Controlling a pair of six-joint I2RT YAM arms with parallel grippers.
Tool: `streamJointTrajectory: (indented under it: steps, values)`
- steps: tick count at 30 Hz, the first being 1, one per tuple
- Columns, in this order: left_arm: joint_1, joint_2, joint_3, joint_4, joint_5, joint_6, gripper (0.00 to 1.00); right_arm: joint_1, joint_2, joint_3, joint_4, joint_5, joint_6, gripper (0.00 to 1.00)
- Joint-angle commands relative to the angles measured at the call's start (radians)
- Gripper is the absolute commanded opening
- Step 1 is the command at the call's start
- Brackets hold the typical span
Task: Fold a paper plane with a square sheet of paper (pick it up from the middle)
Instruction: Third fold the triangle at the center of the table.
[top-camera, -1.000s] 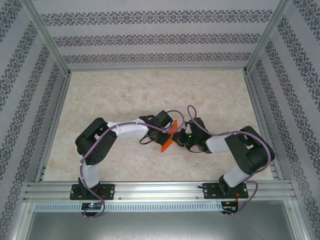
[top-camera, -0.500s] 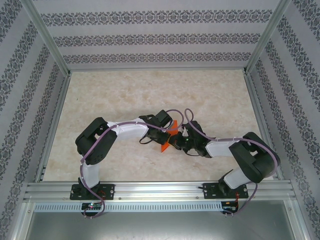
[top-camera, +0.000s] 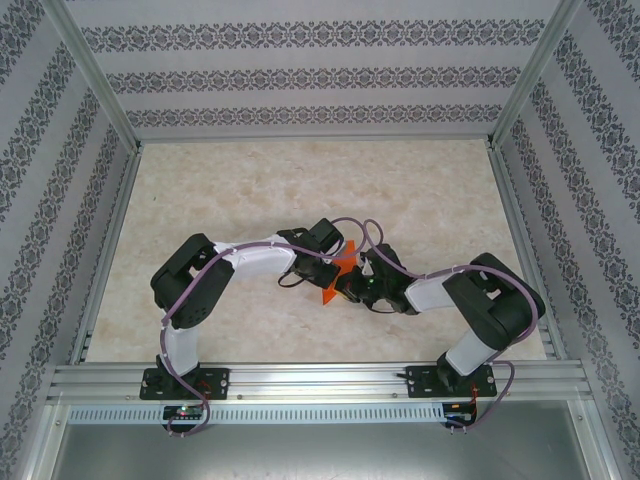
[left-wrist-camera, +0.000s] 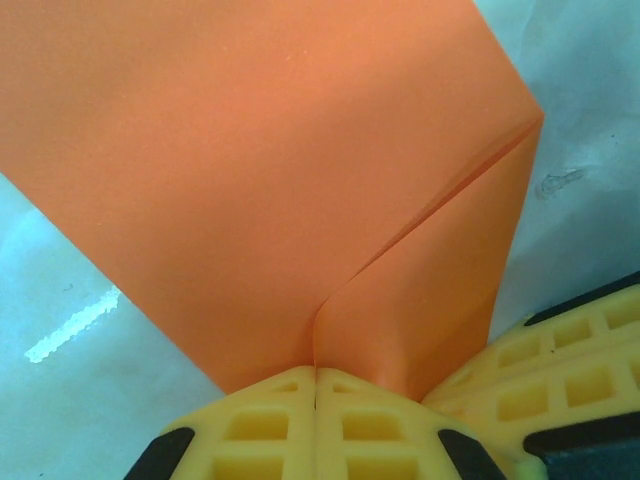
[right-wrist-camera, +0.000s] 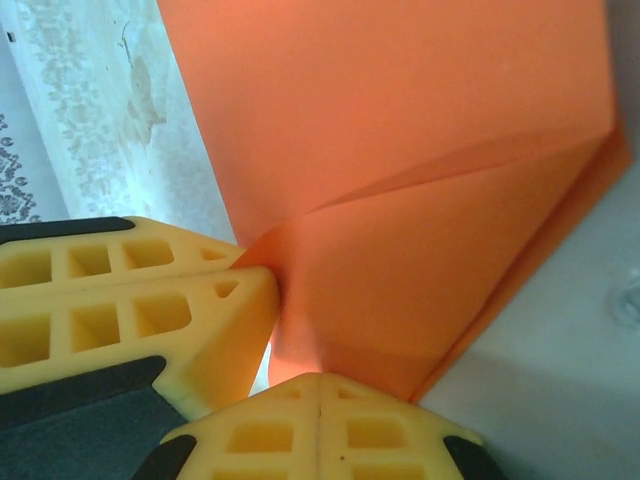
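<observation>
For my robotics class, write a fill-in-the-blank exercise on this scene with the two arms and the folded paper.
1. The folded paper is ___ in colour.
2. The left tool is clamped ___ on the paper's edge.
3. The number of tools gripping it, counting the right tool, is ___.

Missing words: orange; shut; two.

A pale marbled table (top-camera: 300, 180) sits boxed in by white walls (top-camera: 300, 75) with dark ornamental bands; aluminium rails (top-camera: 320, 378) run along its near edge, and posts (top-camera: 90, 70) rise from its far corners.
</observation>
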Motion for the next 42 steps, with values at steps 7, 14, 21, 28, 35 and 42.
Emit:
streamJointTrajectory:
  steps: [7,14,21,28,35,42]
  values:
    - [0.011,0.066,-0.016,-0.045,-0.004,-0.023,0.03,0.018,-0.133,0.025,-0.171,0.072,-0.043,0.06]
    - [0.011,0.071,-0.01,-0.04,0.004,-0.02,0.03,0.059,-0.134,0.016,-0.104,0.078,-0.003,0.06]
    - [0.01,0.078,-0.009,-0.038,0.017,-0.015,0.03,0.089,-0.03,0.039,-0.041,0.087,0.013,0.06]
    - [0.011,0.078,-0.019,-0.046,0.01,-0.018,0.03,0.099,0.009,0.045,-0.075,0.088,0.015,0.05]
    - [0.01,0.081,-0.017,-0.042,0.013,-0.018,0.04,0.138,-0.141,0.031,-0.162,0.146,0.022,0.06]
    - [0.01,0.085,-0.006,-0.047,0.02,-0.007,0.03,0.159,-0.107,0.015,-0.082,0.152,0.049,0.06]
